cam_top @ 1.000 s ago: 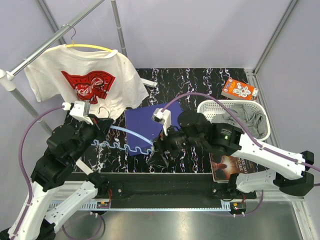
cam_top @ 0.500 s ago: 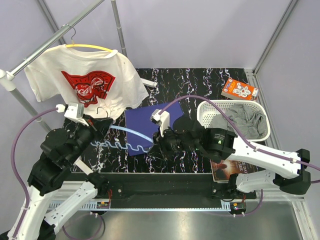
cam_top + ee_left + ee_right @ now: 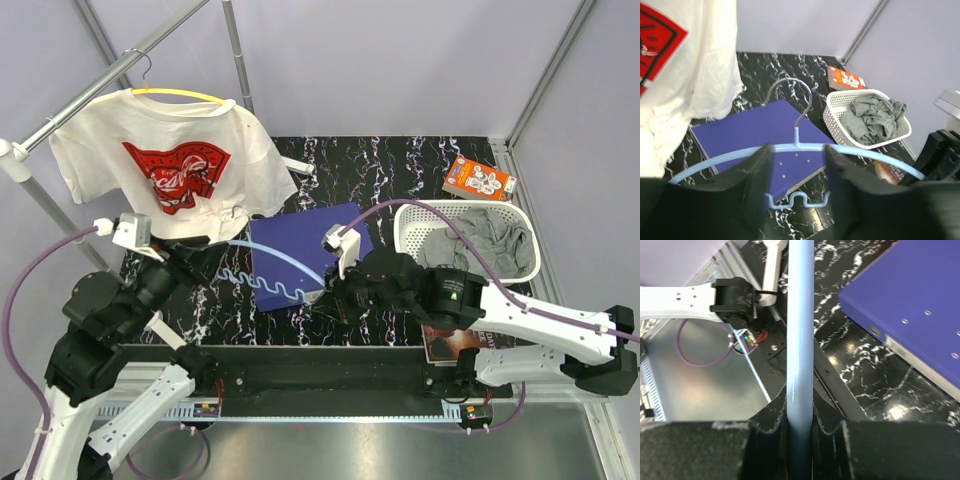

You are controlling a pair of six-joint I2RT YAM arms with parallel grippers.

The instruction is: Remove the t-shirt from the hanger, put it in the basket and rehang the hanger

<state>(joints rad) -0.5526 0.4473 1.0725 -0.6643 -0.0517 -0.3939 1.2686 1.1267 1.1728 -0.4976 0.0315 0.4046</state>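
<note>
A white t-shirt (image 3: 160,165) with a red print hangs on a yellow hanger (image 3: 185,96) from the rack at the back left, apart from both grippers. Its hem shows in the left wrist view (image 3: 690,65). A bare light-blue hanger (image 3: 285,257) is held low over the table. My right gripper (image 3: 335,290) is shut on its bar (image 3: 801,315), which is pinched between the jaws (image 3: 801,425). My left gripper (image 3: 796,165) is open, with a finger (image 3: 757,175) on each side of the blue hanger's neck (image 3: 796,146).
A purple folder (image 3: 300,245) lies on the black marble table under the blue hanger. At the right stands a white basket (image 3: 530,250) holding a grey garment (image 3: 480,235). An orange box (image 3: 478,178) is behind it and a magazine (image 3: 455,340) is in front. The rack pole (image 3: 100,85) crosses the back left.
My left gripper has opened off the blue hanger and risen a little. My right gripper has shut on the hanger's bar and shifted right with it.
</note>
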